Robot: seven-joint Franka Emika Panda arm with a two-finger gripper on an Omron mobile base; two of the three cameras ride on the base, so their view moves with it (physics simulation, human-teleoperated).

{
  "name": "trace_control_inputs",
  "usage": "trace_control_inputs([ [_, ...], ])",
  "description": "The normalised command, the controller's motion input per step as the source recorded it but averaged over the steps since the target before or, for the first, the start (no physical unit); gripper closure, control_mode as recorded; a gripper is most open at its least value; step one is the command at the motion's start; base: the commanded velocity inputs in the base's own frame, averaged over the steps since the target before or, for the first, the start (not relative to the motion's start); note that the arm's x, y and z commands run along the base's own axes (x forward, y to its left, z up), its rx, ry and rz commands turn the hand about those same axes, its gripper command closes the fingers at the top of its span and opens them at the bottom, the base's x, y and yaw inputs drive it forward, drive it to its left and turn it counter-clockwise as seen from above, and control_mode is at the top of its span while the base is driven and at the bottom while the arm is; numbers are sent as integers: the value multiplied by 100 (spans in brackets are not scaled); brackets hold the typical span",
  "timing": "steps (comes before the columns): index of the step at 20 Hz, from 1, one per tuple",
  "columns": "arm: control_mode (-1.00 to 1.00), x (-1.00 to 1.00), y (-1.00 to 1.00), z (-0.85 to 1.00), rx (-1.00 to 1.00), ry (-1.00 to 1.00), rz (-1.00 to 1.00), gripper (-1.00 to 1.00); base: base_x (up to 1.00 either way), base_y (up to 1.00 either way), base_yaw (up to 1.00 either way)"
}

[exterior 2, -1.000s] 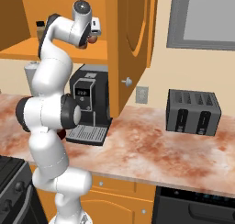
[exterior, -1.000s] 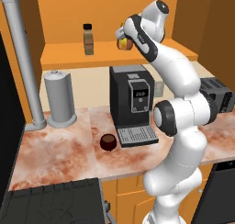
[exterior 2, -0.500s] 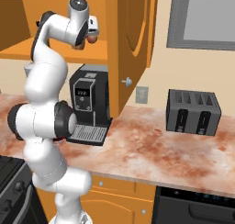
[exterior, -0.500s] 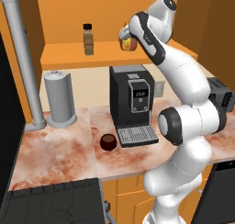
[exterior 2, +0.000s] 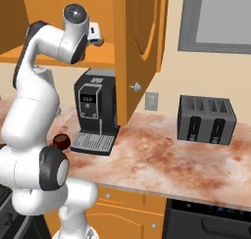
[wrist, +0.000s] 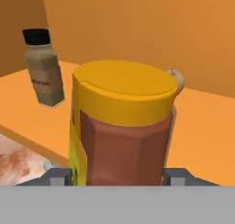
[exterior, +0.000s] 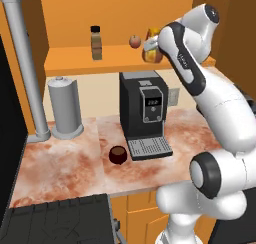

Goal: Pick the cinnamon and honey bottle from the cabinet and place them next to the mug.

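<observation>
Pipe [exterior: 22, 63]: a grey pipe stands at the far left, going down to the counter.
Paper roll holder [exterior: 64, 107]: a grey round can with a knob on top, on the counter [exterior: 70, 163] just right of the pipe.
Cinnamon [exterior: 96, 42]: the slim jar with the black cap stands upright on the shelf of the cabinet [exterior: 75, 63], toward the left. In the hand view it stands back and to the left of the honey bottle, apart from it.
Mug [exterior: 118, 155]: the small dark brown mug sits on the counter, just left of the coffee machine's tray.
Coffee machine [exterior: 142, 113]: a black box with a small screen, under the shelf.
Apple [exterior: 134, 41]: a small red one on the shelf, just left of the honey bottle.
Honey bottle [wrist: 121, 126]: it is up at the shelf, right in front of the hand, yellow cap on top.
Gripper [wrist: 118, 177]: one grey finger tip [wrist: 59, 176] sits on each side of the bottle and pinches it.
Toaster [exterior 2: 206, 119]: dark grey, far right on the counter, well apart from the rest.
</observation>
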Motion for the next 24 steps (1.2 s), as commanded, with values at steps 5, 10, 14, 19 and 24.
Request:
trace_control_inputs([
  [5,-100,-98,-25,-25,0,-6,11,100,0,0,0],
  [10,-100,-91,-28,-39,0,-5,16,100,0,0,0],
  [14,-100,-80,-15,-60,0,-1,19,100,0,0,0],
  [19,-100,-42,5,-64,-6,0,16,100,0,0,0],
  [24,-100,-4,2,-77,-8,0,10,100,0,0,0],
])
